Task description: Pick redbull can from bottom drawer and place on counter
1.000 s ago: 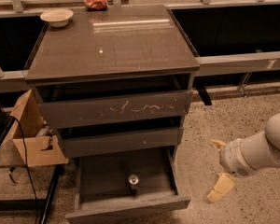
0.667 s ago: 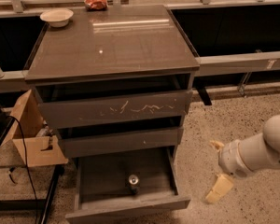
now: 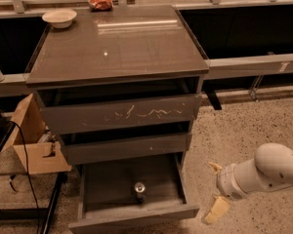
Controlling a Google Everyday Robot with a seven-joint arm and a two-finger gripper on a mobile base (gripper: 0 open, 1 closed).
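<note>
The redbull can (image 3: 139,191) stands upright in the open bottom drawer (image 3: 132,217), near its middle, silver top showing. The counter (image 3: 117,40) is the glossy dark cabinet top above the three drawers. My gripper (image 3: 216,190) is at the lower right on a white arm, beside the drawer's right front corner and apart from the can. Its two pale fingers (image 3: 216,210) stand spread apart with nothing between them.
A white bowl (image 3: 59,17) and a red snack packet (image 3: 100,2) sit at the counter's back edge. The scratched top drawer front (image 3: 122,114) stands out above. An open cardboard box (image 3: 35,141) and a black cable (image 3: 27,171) are at the left. Speckled floor lies to the right.
My gripper and arm have moved clearly down and to the left toward the drawer. The can and drawers have not moved.
</note>
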